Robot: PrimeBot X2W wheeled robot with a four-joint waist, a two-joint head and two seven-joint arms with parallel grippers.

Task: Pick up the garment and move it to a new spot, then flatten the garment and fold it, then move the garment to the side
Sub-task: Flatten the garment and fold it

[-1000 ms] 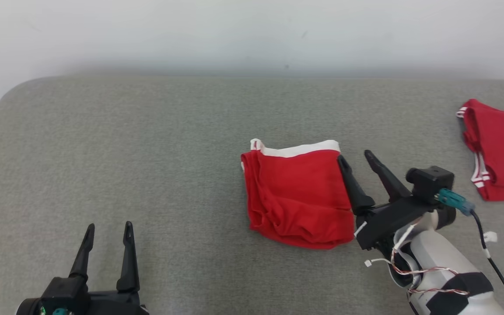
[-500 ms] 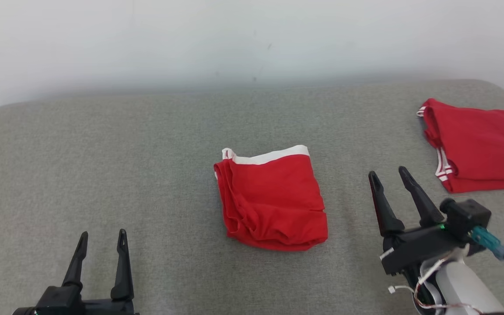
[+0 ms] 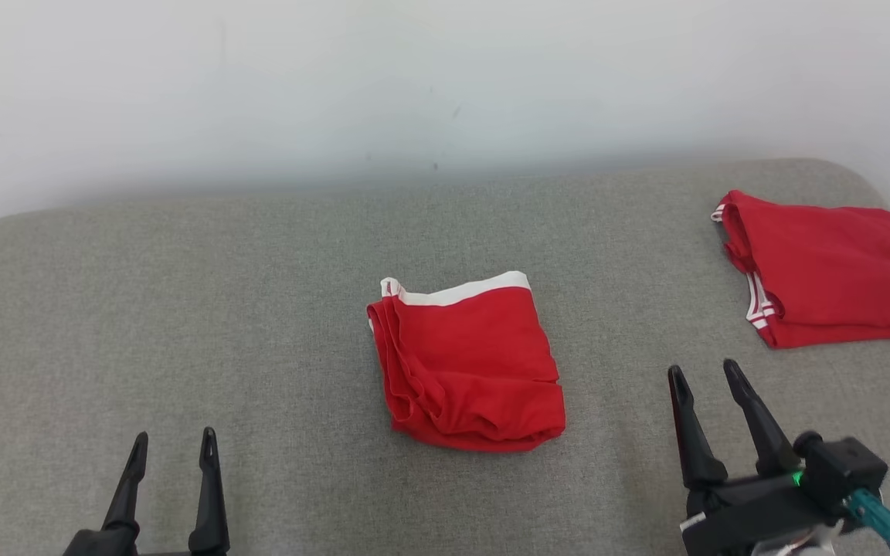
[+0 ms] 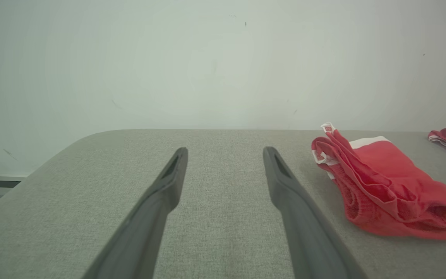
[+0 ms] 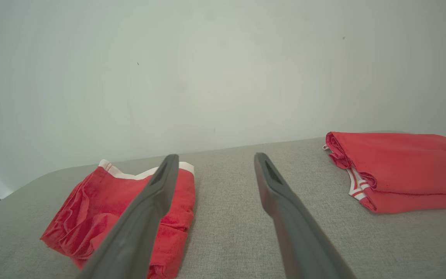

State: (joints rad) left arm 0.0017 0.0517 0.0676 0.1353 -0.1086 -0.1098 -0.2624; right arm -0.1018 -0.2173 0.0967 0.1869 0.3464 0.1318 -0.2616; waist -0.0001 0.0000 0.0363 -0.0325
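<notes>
Standing apart and empty, the left jaws sat at the head view's lower left, the right jaws at its lower right. Between them, mid-frame, the folded red garment point(image 3: 468, 367) lay on the grey counter point(image 3: 182, 309), touching neither. A second red garment point(image 3: 831, 270) lay upper right.

Red folded garment point(image 4: 385, 182), left hand point(image 4: 225, 151) beside it, spread, empty

A grey, fabric-covered table point(image 3: 182, 309) with rounded corners stands against a plain white wall point(image 3: 445, 77). Near its far right corner lies a folded red garment point(image 3: 831, 270), flat on the fabric, with white-striped trim point(image 3: 758, 305) facing the table's middle.
</notes>
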